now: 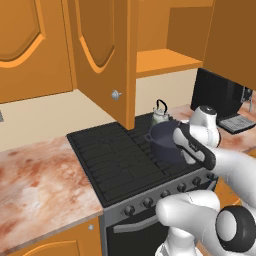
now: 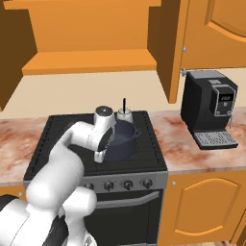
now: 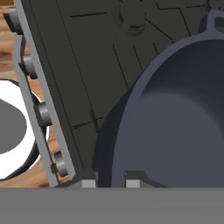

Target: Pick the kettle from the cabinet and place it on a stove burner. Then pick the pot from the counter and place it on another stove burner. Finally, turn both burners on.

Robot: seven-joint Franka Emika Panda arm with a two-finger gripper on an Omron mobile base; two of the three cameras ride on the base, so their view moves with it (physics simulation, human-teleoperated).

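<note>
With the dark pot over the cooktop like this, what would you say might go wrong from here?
The gripper pinches only the rim of the wide, dark navy-grey pot, so it might tilt or slip. The small whitish kettle with a black arched handle stands close behind it on the black cast-iron grate and could get knocked. The open orange cabinet door hangs close beside the arm.

The black cooktop (image 2: 144,126) carries the pot (image 2: 122,140) and, behind it, the kettle (image 2: 124,113) (partly hidden).

Before me: cream wall (image 2: 72,98) at twelve o'clock; black coffee machine (image 2: 211,108) at two o'clock; orange base cabinet doors (image 2: 204,204) at four o'clock, below my reach; even, shadowless light.
</note>
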